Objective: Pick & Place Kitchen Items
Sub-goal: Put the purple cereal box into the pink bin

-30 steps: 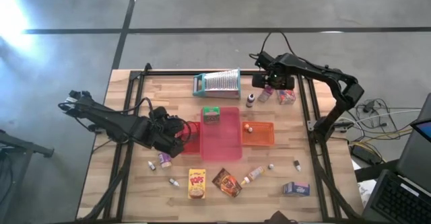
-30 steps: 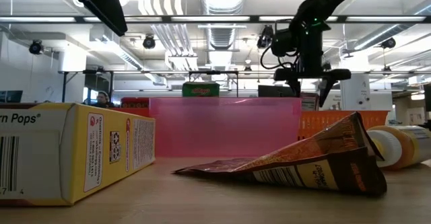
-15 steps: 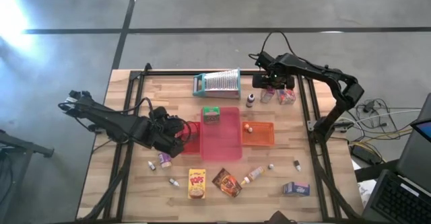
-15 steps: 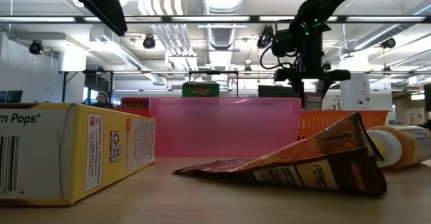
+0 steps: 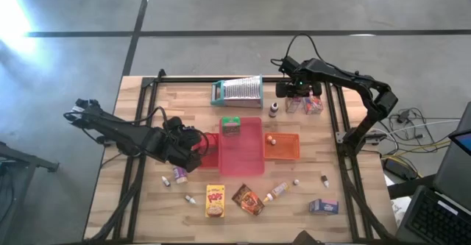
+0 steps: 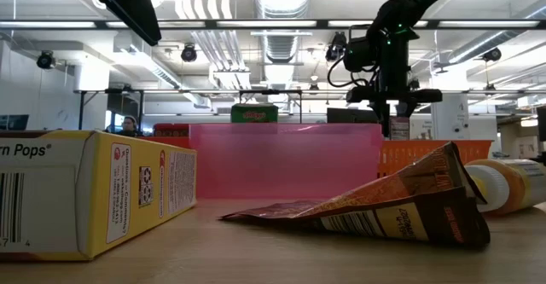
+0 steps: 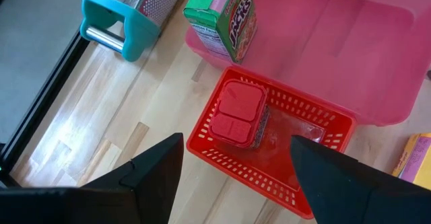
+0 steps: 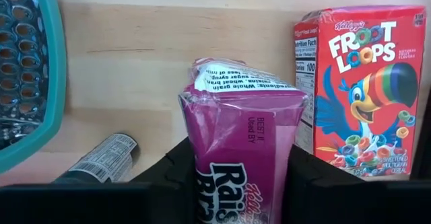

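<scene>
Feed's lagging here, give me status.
Right gripper closing on pink box, far table edge. Left gripper open over red basket. Froot Loops box close beside.

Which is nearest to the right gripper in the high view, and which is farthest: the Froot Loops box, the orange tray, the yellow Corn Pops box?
From the right gripper:
1. Froot Loops box, right beside it at the table's far end.
2. Orange tray, mid-table, next to the pink tray.
3. Yellow Corn Pops box, at the near edge.

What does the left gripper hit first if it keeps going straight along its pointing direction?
Likely the red basket, with the red box lying in it: both sit straight ahead between the open left gripper fingers. Depth is unclear.
</scene>
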`<state>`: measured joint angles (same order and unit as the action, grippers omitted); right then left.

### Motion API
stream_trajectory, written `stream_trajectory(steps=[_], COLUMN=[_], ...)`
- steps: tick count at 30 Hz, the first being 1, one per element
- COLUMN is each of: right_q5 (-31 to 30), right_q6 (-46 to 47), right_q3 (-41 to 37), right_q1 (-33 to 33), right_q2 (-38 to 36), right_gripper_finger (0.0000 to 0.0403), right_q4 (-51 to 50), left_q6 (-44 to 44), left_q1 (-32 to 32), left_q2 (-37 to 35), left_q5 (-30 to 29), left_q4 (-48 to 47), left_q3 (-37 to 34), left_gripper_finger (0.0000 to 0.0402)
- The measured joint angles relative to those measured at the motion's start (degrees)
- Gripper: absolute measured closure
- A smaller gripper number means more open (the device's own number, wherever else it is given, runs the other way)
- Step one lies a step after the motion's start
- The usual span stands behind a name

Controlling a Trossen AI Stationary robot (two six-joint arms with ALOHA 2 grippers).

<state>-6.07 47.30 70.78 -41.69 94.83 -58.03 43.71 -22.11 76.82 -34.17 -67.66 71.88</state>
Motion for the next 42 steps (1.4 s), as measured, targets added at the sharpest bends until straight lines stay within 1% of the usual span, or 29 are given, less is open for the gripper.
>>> stream_trajectory(steps=[4,10,15,22,29,32,38,42], right_q5=[0.0,0.1,0.1,0.0,0.1,0.5,3.0,3.6], right_q6=[-1.1,-4.7,-8.6,-12.6,-15.4,-17.0,-20.1,-21.9], right_q3=[0.0,0.0,0.0,0.0,0.0,0.0,0.0,0.0], right_q1=[0.0,0.0,0.0,0.0,0.1,0.3,3.2,7.8], right_q2=[0.0,-0.7,-3.5,-10.5,-19.5,-23.5,-30.2,-33.0], right_gripper_finger=[0.0289,0.0279,0.0286,0.0303,0.0291,0.0293,0.0307,0.0301], right_q4=[0.0,-0.5,-1.8,-1.8,-1.8,-1.8,-1.5,-0.5], left_q6=[0.0,0.0,0.0,0.0,0.0,0.0,0.0,0.0], left_q1=[0.0,0.0,0.0,0.0,0.0,0.0,0.0,0.0], left_q2=[0.0,0.0,0.0,0.0,0.0,0.0,0.0,0.0], left_q5=[0.0,0.0,0.0,0.0,0.0,0.0,0.0,0.0], left_q4=[0.0,0.0,0.0,0.0,0.0,0.0,0.0,0.0], left_q3=[0.0,0.0,0.0,0.0,0.0,0.0,0.0,0.0], left_gripper_finger=[0.0125,0.0125,0.0125,0.0125,0.0125,0.0125,0.0125,0.0125])
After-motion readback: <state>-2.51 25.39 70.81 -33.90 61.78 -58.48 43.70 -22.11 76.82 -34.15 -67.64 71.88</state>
